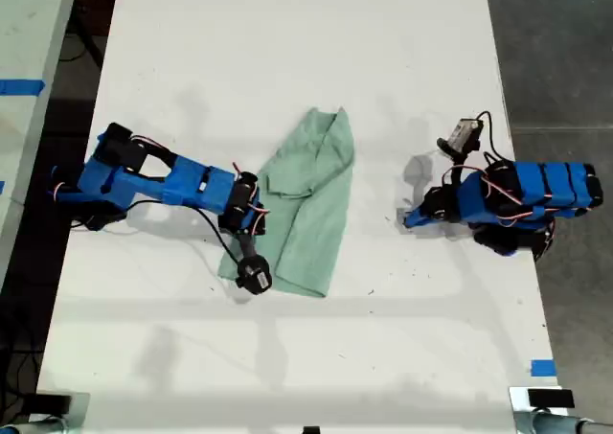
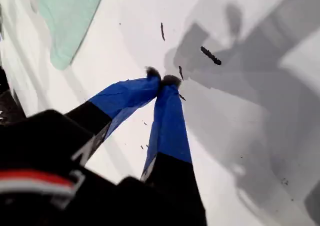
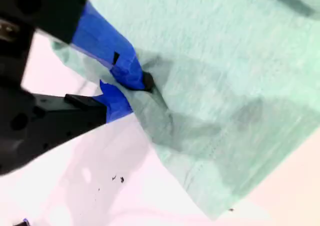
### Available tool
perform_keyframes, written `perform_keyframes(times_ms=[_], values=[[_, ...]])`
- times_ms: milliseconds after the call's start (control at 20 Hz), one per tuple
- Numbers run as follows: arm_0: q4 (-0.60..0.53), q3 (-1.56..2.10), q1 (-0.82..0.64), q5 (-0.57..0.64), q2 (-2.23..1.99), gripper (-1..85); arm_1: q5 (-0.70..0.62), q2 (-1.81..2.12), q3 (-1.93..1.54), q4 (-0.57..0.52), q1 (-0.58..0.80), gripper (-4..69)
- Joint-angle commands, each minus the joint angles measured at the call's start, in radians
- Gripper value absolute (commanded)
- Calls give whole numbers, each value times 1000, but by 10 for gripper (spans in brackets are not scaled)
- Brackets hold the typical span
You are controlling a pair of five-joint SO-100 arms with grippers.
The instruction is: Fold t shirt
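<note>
At the shirt's edge toward the exterior view's left, the second hand is pinched shut on a tuck of the t shirt, its blue-taped tips biting the cloth just inside the hem. The mint-green shirt lies in a long wrinkled bundle in the middle of the white surface, and this arm reaches in over its lower corner. Well apart, at the exterior view's right, the first hand holds nothing; its tips are together and resting down on bare surface. I judge a fold is being started with 1 grip only. The pinch looks shallow, so the cloth could slip out mid-lift, or the whole bundle could drag sideways because nothing pins its far side.
</note>
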State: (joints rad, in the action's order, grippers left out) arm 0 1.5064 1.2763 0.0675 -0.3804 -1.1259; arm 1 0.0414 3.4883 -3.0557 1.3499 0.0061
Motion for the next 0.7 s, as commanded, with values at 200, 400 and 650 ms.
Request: perform_keyframes(times_ms=[200, 400, 650], values=[[25, -92, 0, 110, -183, 0, 0, 15, -43, 2, 3, 14], [-89, -144, -60, 324, -183, 0, 0, 15, -43, 2, 3, 14], [-213, -178, -89, 400, -140, 0, 0, 15, -43, 2, 3, 14]])
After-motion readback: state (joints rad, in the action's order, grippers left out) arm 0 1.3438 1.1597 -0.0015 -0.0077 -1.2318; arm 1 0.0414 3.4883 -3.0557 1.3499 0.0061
